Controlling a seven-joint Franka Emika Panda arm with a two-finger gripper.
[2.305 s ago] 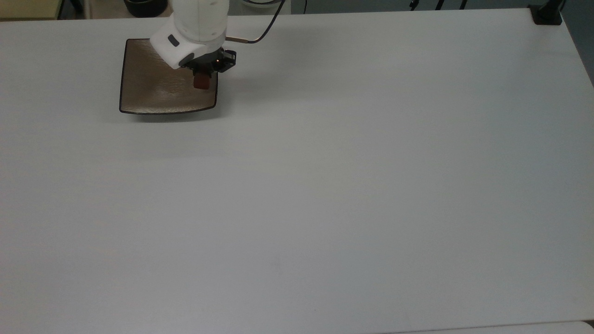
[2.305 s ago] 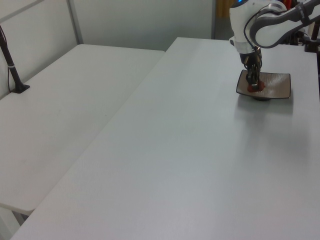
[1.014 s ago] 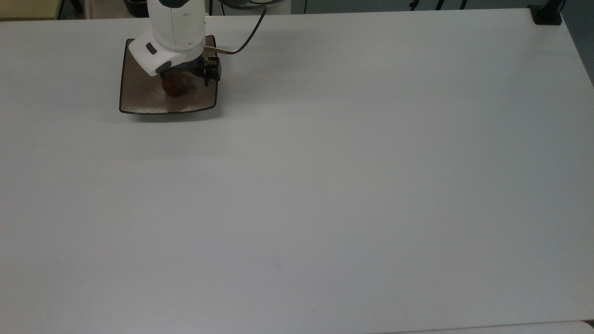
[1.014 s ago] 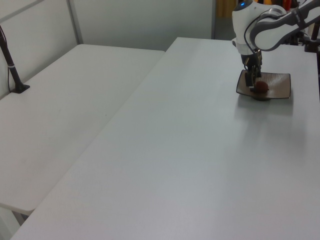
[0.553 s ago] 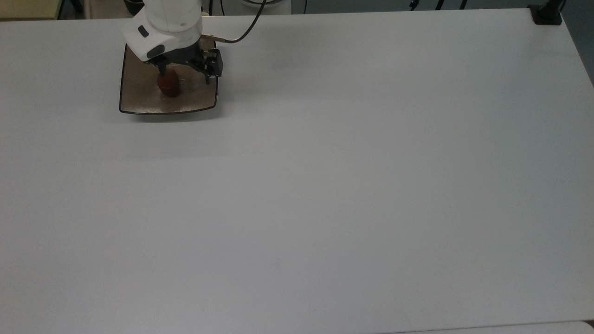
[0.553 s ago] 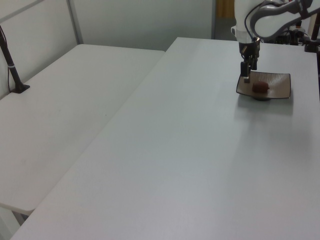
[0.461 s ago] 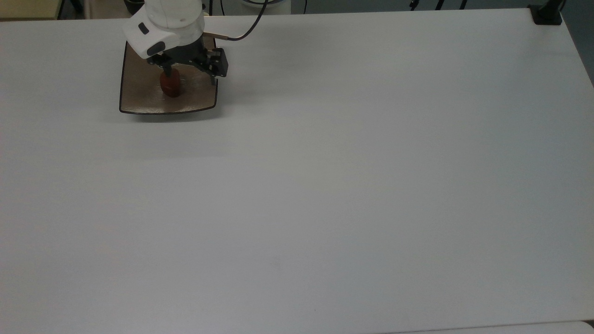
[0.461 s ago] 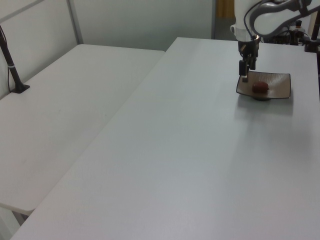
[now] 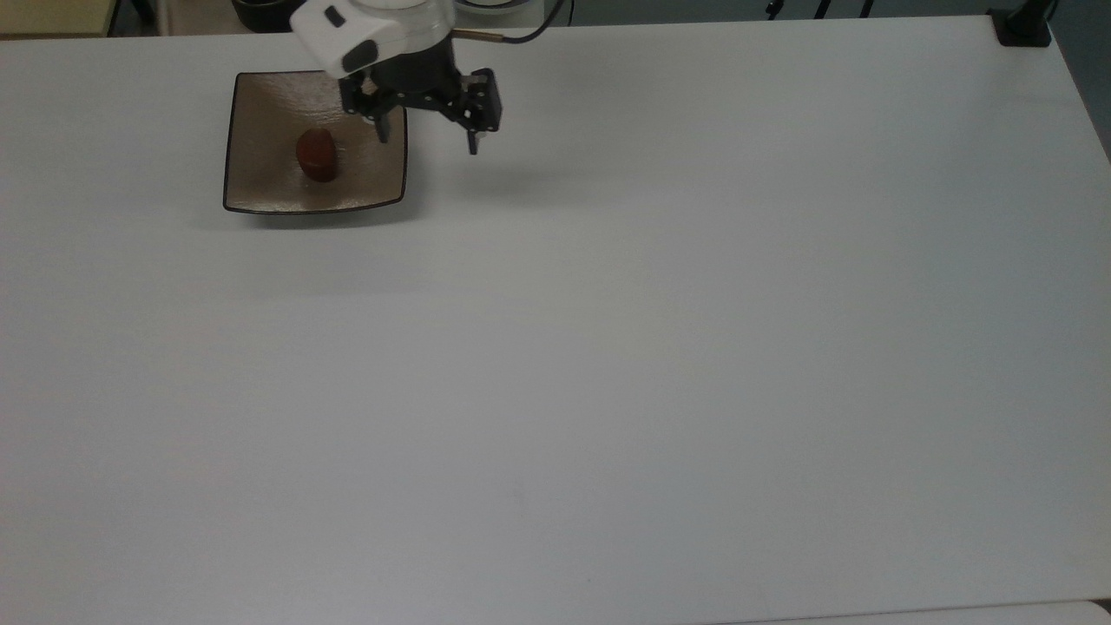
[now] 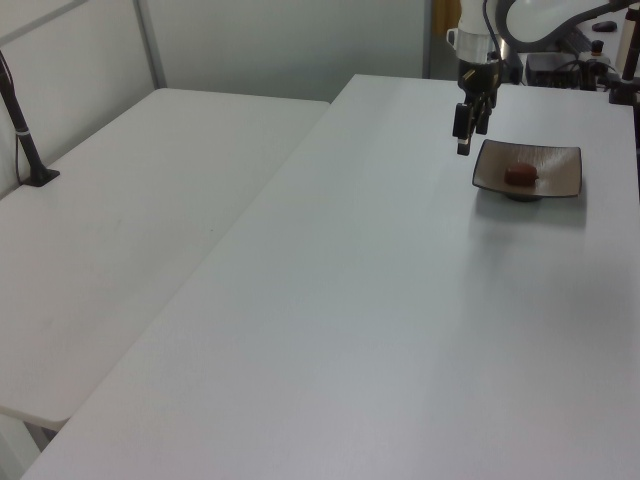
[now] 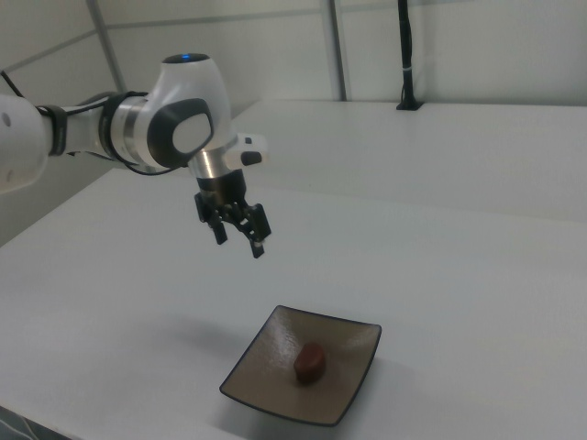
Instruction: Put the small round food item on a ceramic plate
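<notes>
And there it sits: the small round food item (image 9: 317,155) is down on the ceramic plate (image 9: 260,187), resting near the middle of the shallow dish, a glossy reddish-brown lump on the taupe glaze. In the left view the same lump (image 10: 518,174) lies inside the plate (image 10: 555,180), and in the right view it (image 11: 310,361) rests in the plate's centre (image 11: 344,399), clear of the dark rim on every side.

The gripper (image 9: 427,134) is up in the air and off to the top view's right of the plate, its jaws spread wide with nothing between them. One finger hangs over the plate's edge on the top view's right, the other over bare bench. In the right view the gripper (image 11: 238,236) hovers well above the plate and toward the right view's left, apart from the food, the two dark fingers plainly separated. In the left view it (image 10: 466,128) hangs just to the left view's left of the plate, above the bench surface.

The white bench (image 9: 608,347) stretches wide under it all. A black cable (image 9: 521,33) runs from the wrist toward the top view's upper edge. A second white table (image 10: 120,250) stands alongside in the left view, with a dark post (image 10: 22,130) clamped at its far side.
</notes>
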